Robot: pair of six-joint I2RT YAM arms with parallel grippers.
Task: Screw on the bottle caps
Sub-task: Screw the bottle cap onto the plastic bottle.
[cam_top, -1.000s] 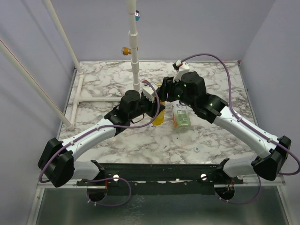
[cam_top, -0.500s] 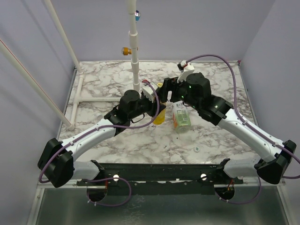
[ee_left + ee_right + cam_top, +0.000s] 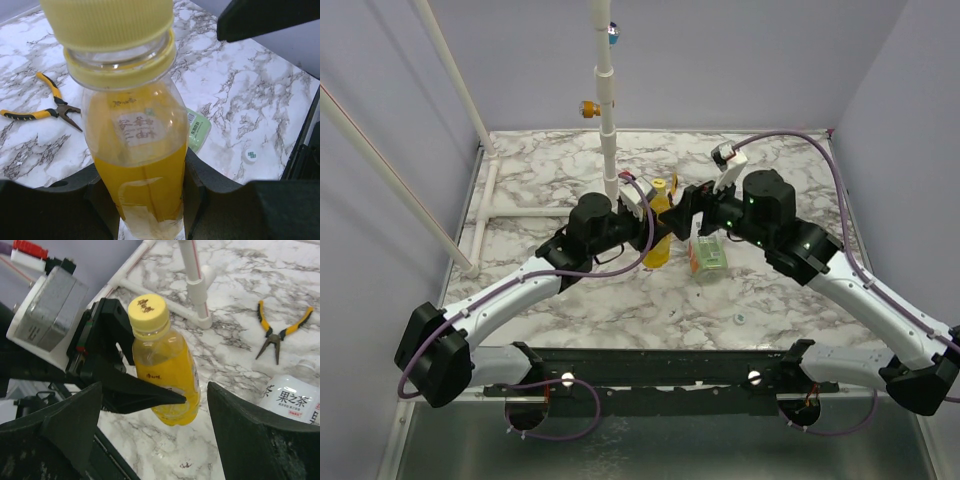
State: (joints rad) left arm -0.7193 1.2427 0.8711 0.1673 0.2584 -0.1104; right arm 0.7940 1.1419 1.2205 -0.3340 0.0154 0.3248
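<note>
The left gripper (image 3: 145,200) is clasping the lower body of the yellow bottle (image 3: 172,375), holding it clear of the table (image 3: 540,160). The yellow cap (image 3: 147,310) is sitting on the neck, though the left wrist view is cutting off its top, and how tightly it is seated cannot be made out. The clear bottle (image 3: 706,252) is lying just beside it, partly hidden under the right arm and cropped in the right wrist view. The whitish cap (image 3: 740,318) is lying apart, nearer the arm bases. The pliers (image 3: 45,107) are lying behind. Compared with half a second ago, the right gripper (image 3: 155,390) is no longer covering the bottle top: it is still close to the bottle, jaws spread wide and holding nothing, leaving the cap exposed from above.
</note>
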